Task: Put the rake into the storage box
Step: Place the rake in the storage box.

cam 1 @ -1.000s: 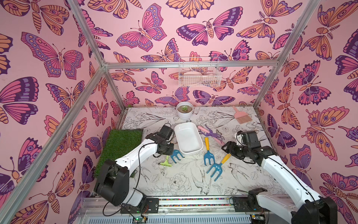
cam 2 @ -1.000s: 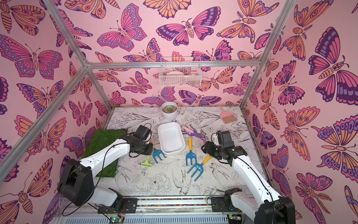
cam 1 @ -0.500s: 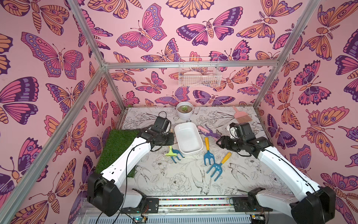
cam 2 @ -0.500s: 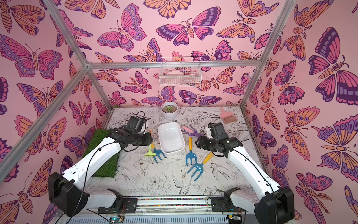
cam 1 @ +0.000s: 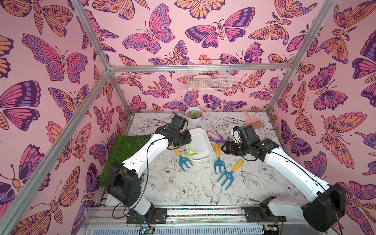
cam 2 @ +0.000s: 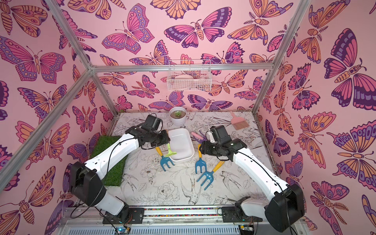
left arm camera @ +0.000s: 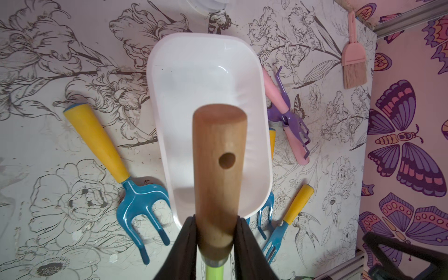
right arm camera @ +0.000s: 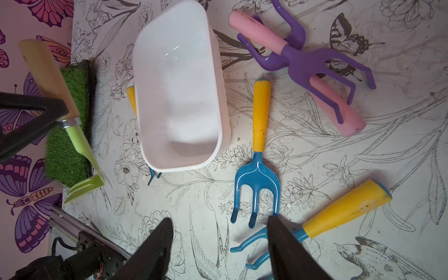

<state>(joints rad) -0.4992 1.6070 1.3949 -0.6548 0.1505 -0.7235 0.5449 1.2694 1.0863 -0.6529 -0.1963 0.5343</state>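
The rake (cam 1: 191, 151) (cam 2: 170, 151) has a wooden handle (left arm camera: 218, 157) and a light green shank and head (right arm camera: 80, 145). My left gripper (cam 1: 188, 143) (cam 2: 167, 142) (left arm camera: 215, 220) is shut on the handle's lower end. It holds the rake head-down at the near left corner of the storage box (cam 1: 203, 140) (cam 2: 182, 140) (left arm camera: 206, 72) (right arm camera: 177, 97), a shallow white tub that is empty. I cannot tell whether the head touches the rim. My right gripper (cam 1: 222, 147) (cam 2: 200, 148) (right arm camera: 219, 219) hangs open and empty just right of the box, above the table.
Three blue forks with yellow handles (cam 1: 184, 162) (cam 1: 218, 162) (cam 1: 228, 175) lie around the box's near end. Two purple claw tools with pink handles (cam 1: 215, 137) lie to its right. A plant pot (cam 1: 194, 117), a pink brush (cam 1: 254, 122), a grass mat (cam 1: 124, 152) and a wire basket (cam 1: 209, 81) surround them.
My left gripper has lifted the rake off the table and carried it back and right to the box's corner. My right arm has swung in toward the box's right side.
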